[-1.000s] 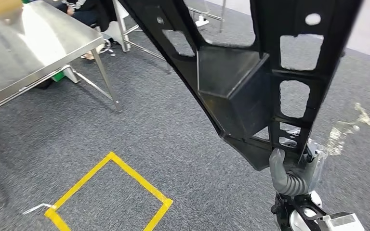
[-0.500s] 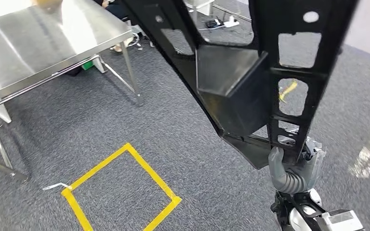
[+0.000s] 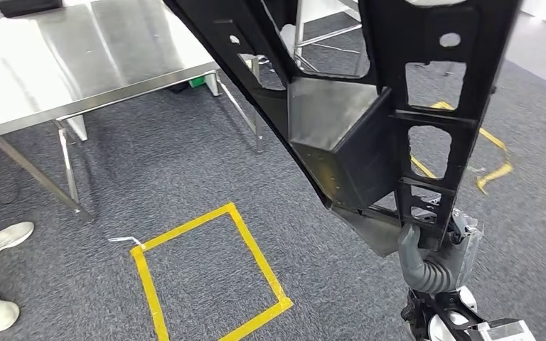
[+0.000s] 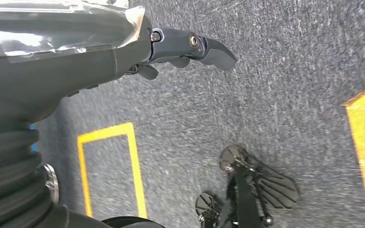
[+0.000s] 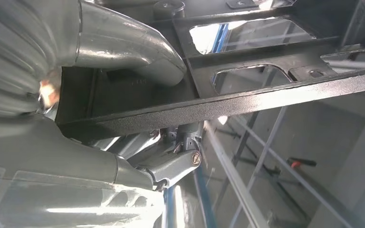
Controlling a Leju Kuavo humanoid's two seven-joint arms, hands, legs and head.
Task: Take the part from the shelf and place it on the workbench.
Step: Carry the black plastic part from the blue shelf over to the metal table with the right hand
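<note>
The part (image 3: 341, 135) is a large black metal frame with cut-out holes and a box-shaped pocket, held up tilted close in front of the head view. My right hand (image 3: 430, 259) grips its lower end from below. In the right wrist view the grey thumb (image 5: 133, 42) presses on one side of a black bar of the part (image 5: 266, 95) and the fingers (image 5: 171, 166) wrap the other side. The steel workbench (image 3: 78, 64) stands at the upper left. My left hand (image 4: 123, 47) hangs above the carpet, fingers apart, holding nothing.
A yellow tape square (image 3: 206, 277) marks the grey carpet ahead, and a second tape outline (image 3: 494, 153) lies at the right. A person's white shoes (image 3: 0, 241) stand at the left edge. A dark box (image 3: 28, 6) sits on the workbench's far side.
The whole scene has slid rightwards as the camera turned left: the workbench and tape square sit nearer the centre, and the shoes have come into view. The part stays gripped in my right hand.
</note>
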